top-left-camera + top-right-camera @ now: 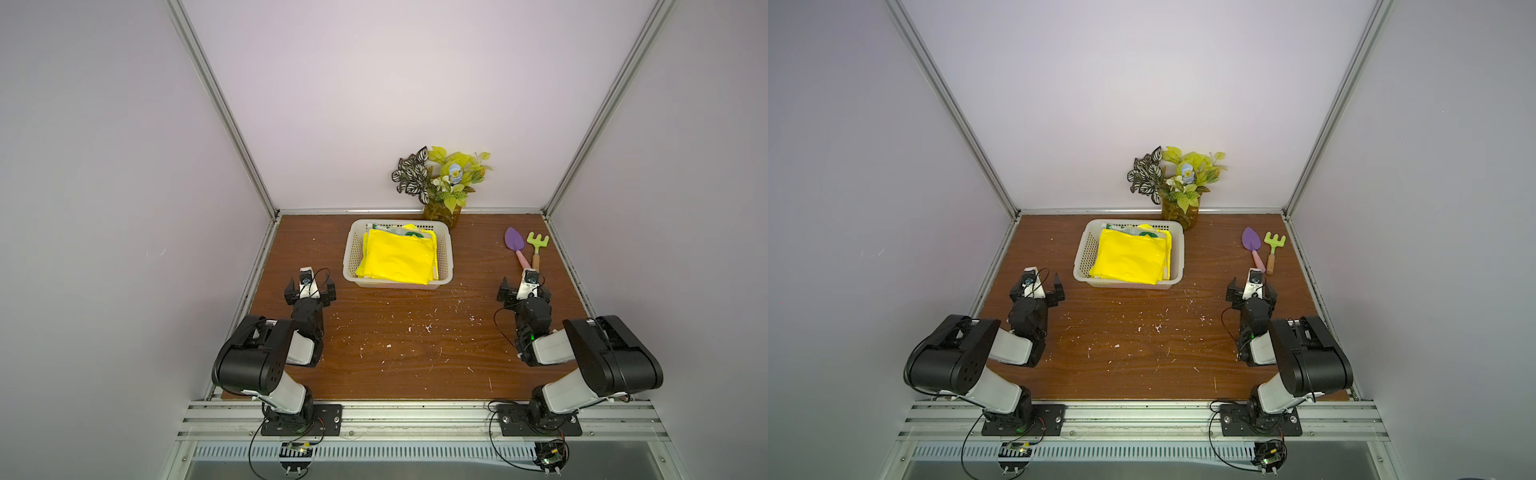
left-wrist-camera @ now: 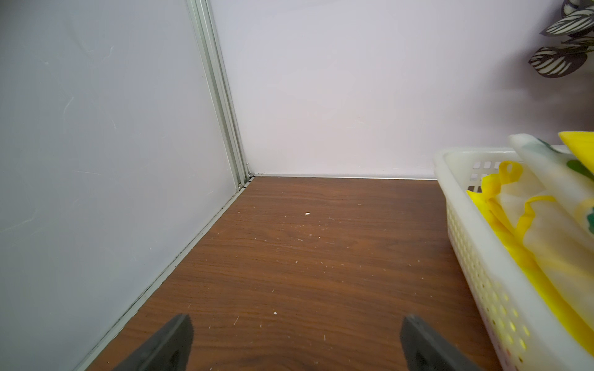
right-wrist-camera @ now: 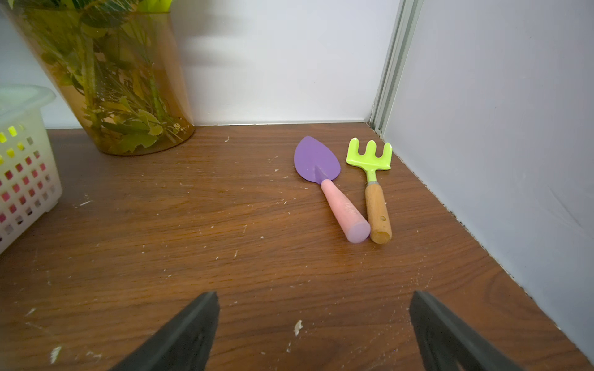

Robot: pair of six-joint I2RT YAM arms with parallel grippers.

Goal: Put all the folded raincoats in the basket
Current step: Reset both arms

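Note:
The folded yellow raincoat [image 1: 397, 255] [image 1: 1129, 255] lies inside the white perforated basket [image 1: 352, 249] [image 1: 1083, 253] at the back middle of the wooden table. In the left wrist view the basket [image 2: 463, 244] stands beside the arm with the raincoat [image 2: 543, 244] bulging above its rim. My left gripper [image 1: 309, 291] [image 1: 1037, 291] [image 2: 297, 343] hovers open and empty near the basket's front left corner. My right gripper [image 1: 524, 293] [image 1: 1251, 293] [image 3: 315, 321] is open and empty over bare wood, well to the right of the basket.
A vase of leafy plants [image 1: 442, 183] [image 3: 106, 77] stands behind the basket against the back wall. A purple trowel [image 1: 515, 245] [image 3: 318, 167] and a green rake [image 1: 537, 245] [image 3: 369, 157] lie at the back right. Walls close in on three sides.

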